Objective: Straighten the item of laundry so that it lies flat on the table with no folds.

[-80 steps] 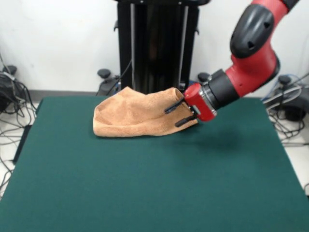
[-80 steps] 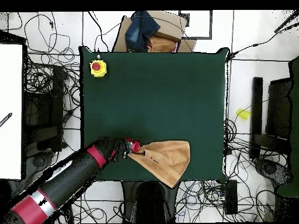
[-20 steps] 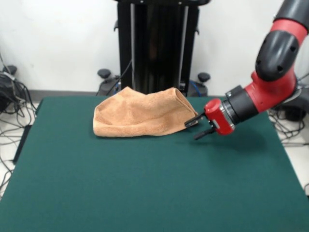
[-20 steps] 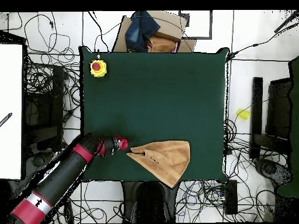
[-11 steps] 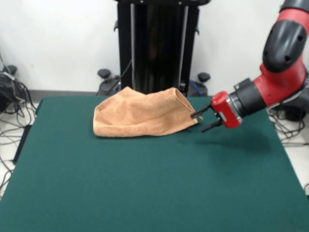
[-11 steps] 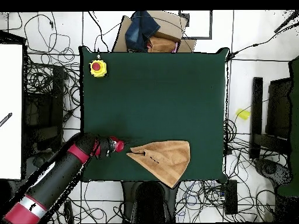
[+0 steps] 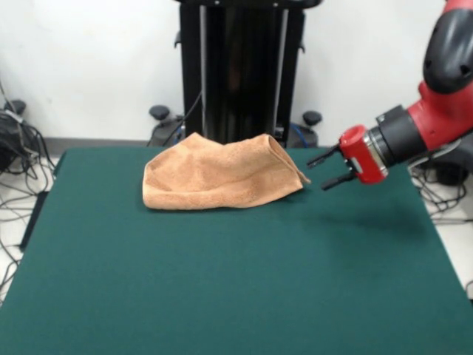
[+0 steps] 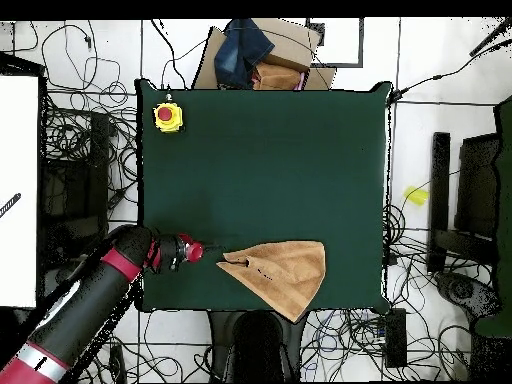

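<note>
A peach-orange towel (image 7: pixel 219 180) lies bunched and doubled over near the far edge of the green table (image 7: pixel 222 296), left of centre in the front view, its upper layer bulging in a rounded hump and one pointed corner sticking out toward the right. Just right of that corner, apart from the cloth and raised above the tabletop, hangs the robot's gripper (image 7: pixel 325 168), two black fingers spread and holding nothing, carried on a red wrist that enters from the right edge. In the overhead view the towel (image 8: pixel 280 272) sits close to the table edge nearest the robot, a corner of it reaching that edge, while the gripper (image 8: pixel 203 249) points at the cloth's narrow tip; a yellow box with a red button (image 8: pixel 167 116) stands at a distant table corner, well clear of the work.

The job looks unfinished: the cloth is folded on itself, not flat. The risks from here lie in the next grasp. A pinch that catches both layers at the tip would drag the whole bundle sideways rather than open it. A pull toward the robot's side could slide cloth over the table edge, since so little green shows there. Fingers coming in too low may snag the terry loops or press into the table covering and wrinkle it.
</note>
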Available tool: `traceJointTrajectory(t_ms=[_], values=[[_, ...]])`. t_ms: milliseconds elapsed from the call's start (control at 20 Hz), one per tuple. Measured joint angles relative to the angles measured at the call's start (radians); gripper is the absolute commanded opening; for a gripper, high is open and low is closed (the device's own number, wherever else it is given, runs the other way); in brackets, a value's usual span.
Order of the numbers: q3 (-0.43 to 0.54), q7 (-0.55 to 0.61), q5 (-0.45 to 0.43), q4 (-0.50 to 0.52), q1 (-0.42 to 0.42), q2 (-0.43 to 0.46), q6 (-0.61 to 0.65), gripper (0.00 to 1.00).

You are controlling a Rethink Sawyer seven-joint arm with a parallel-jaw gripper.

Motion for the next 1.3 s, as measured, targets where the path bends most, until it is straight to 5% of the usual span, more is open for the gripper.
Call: traceJointTrajectory(t_ms=[600, 1300], values=[[0.000, 0.000, -0.064, 0.000, -0.014, 0.044, 0.020, 1.00], [-0.038, 0.000, -0.219, -0.030, -0.176, 0.026, 0.093, 1.00]])
